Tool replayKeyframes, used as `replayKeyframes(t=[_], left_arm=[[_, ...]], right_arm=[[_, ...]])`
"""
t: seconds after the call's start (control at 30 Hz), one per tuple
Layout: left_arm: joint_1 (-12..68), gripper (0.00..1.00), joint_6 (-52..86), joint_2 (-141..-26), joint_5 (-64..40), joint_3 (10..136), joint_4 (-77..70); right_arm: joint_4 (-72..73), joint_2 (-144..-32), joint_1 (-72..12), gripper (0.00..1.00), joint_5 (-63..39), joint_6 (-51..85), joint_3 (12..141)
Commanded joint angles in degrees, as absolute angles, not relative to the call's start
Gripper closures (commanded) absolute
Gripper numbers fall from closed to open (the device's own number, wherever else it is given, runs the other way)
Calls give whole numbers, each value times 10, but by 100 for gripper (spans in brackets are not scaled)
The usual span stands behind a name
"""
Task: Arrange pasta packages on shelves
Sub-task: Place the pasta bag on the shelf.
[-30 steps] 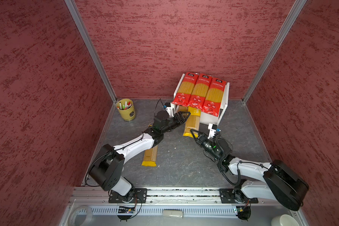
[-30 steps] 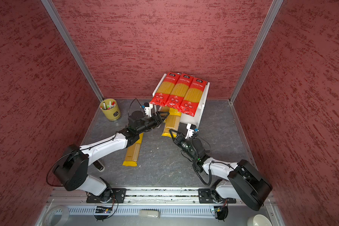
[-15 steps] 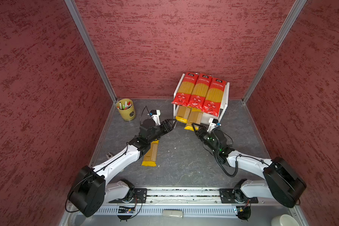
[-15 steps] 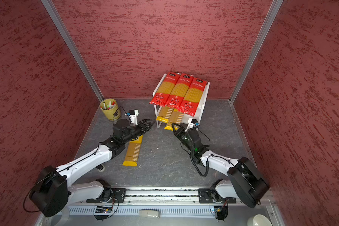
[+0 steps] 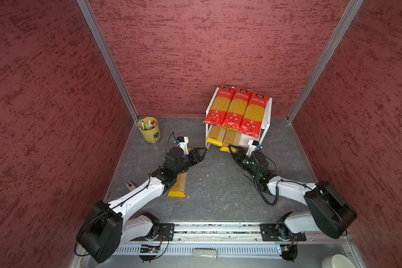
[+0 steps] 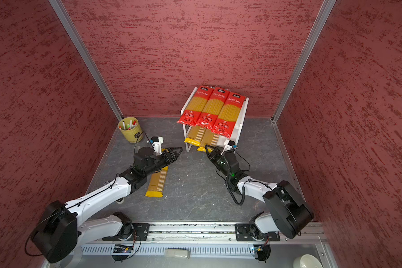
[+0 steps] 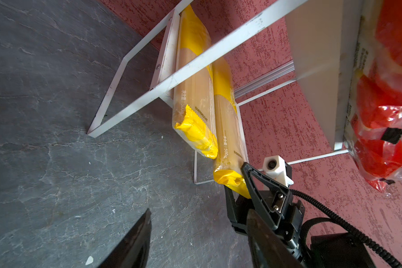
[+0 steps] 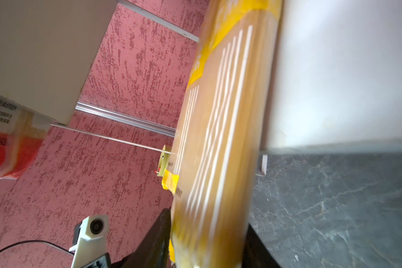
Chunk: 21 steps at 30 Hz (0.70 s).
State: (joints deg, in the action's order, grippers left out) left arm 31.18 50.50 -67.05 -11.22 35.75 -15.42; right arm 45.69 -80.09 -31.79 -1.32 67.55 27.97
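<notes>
Enclosing shelves [image 5: 267, 116] and grey veined floor [image 5: 218, 185] stand mottled red walls [image 5: 195, 46].

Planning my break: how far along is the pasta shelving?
Done: three red spaghetti bags lie on the white rack's top board, one yellow spaghetti bag below. In hand: a second yellow bag beside it, its end between the right gripper's jaws. Remaining: the third yellow bag on the table.
</notes>
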Motion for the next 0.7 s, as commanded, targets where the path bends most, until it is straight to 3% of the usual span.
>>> replayKeyframes(t=[0.0,0.2,0.43,0.57,0.67], left_arm=[[315,35,497,-681,-107,355,-173],[320,35,494,-691,-106,357,-176],[319,35,491,-677,-97,346,-167],[313,35,486,-660,-89,340,-143],[289,35,472,-646,-87,345,-83]], right_arm=[[497,-777,-316,65,-24,687,269],[465,-781,-311,89,-22,646,300],[455,-813,-291,95,-49,618,357],[462,-827,-286,86,-67,624,353],[472,-819,-288,62,-86,651,326]])
